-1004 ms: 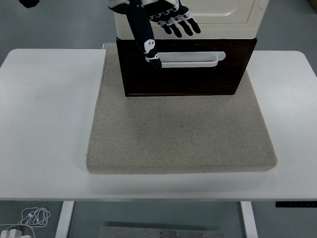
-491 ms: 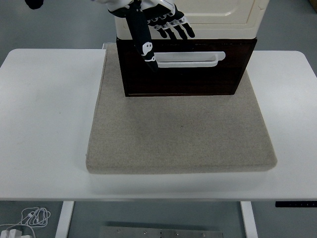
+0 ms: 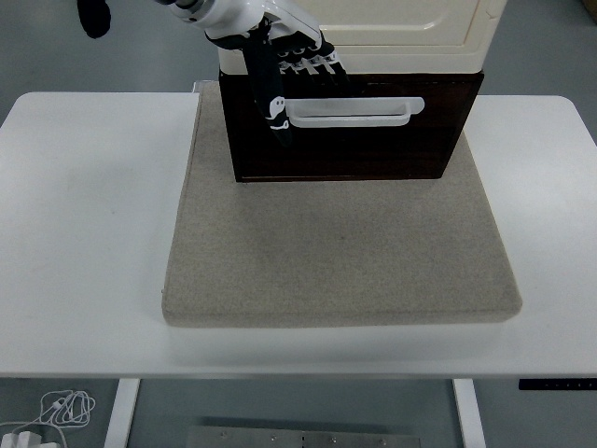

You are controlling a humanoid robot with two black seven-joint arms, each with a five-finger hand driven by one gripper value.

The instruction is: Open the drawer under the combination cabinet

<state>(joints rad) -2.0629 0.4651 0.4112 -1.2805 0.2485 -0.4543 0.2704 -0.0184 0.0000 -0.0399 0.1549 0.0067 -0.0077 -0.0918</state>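
my left hand hangs loose by the handle, unhooked; pulling now could slip off the drawer.

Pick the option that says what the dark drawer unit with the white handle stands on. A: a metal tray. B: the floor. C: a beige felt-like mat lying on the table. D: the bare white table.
C: the dark drawer with its white handle sits at the far end of the beige mat, which lies on the white table.
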